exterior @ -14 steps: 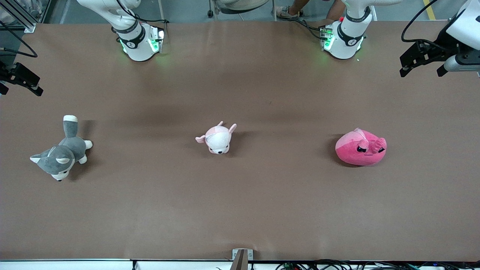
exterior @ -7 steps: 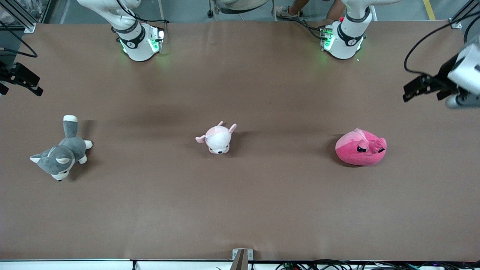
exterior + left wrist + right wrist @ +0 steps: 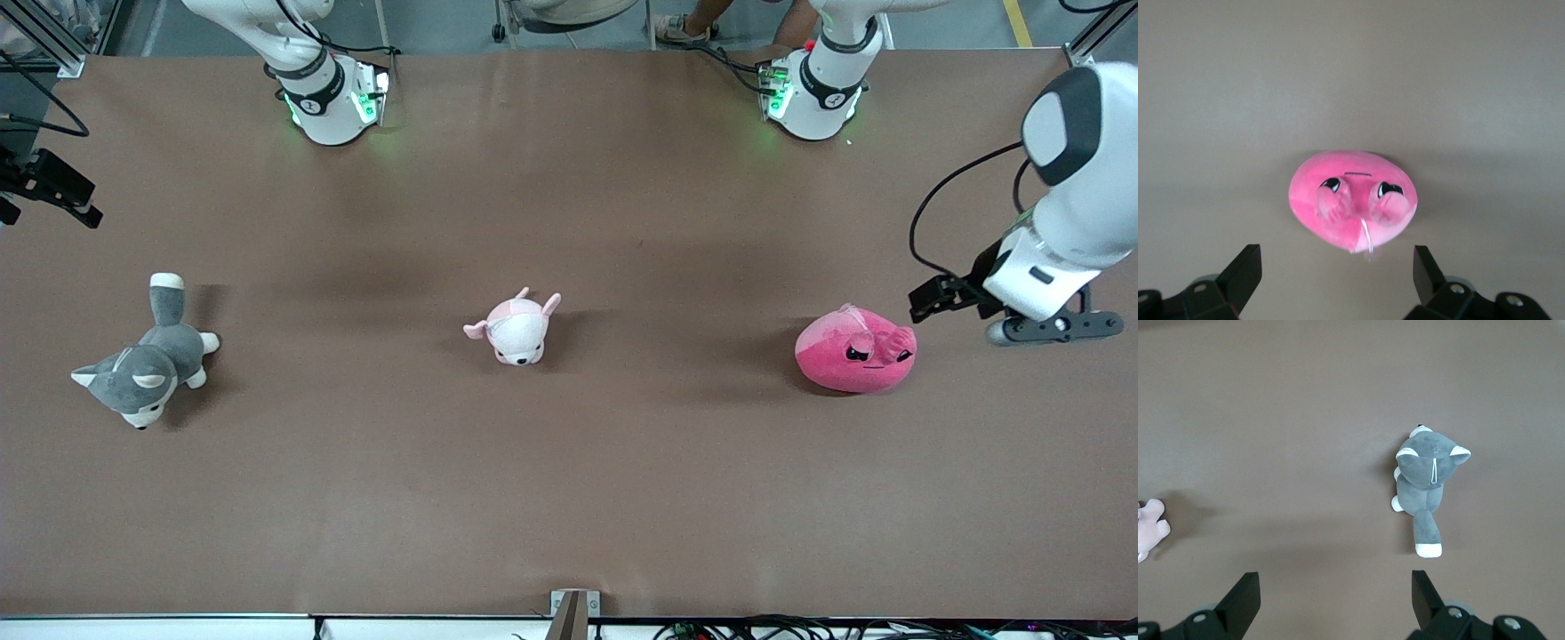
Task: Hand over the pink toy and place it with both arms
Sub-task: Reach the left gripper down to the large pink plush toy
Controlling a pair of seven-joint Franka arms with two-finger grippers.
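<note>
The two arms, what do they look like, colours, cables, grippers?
Both arms are glossy white with black joint bands, and green lights glow at their bases. The left arm has a grey oval cap and a black cable looping down to its black left gripper. The right gripper is black too, with angular fingers.

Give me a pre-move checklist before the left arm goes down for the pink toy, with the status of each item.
1. Left gripper open: ok, its jaws stand wide in the left wrist view.
2. Pink toy free on the table, nothing on it: ok.
3. Left gripper lined up with the toy: not ok, it is beside the toy toward the left arm's end of the table, not over it.
4. Right gripper open and waiting: ok, it hangs at the right arm's end of the table.
5. Handover zone: cannot tell, the small pale pink plush lies at mid-table.
6. Grey plush clear of the toy: ok.
</note>
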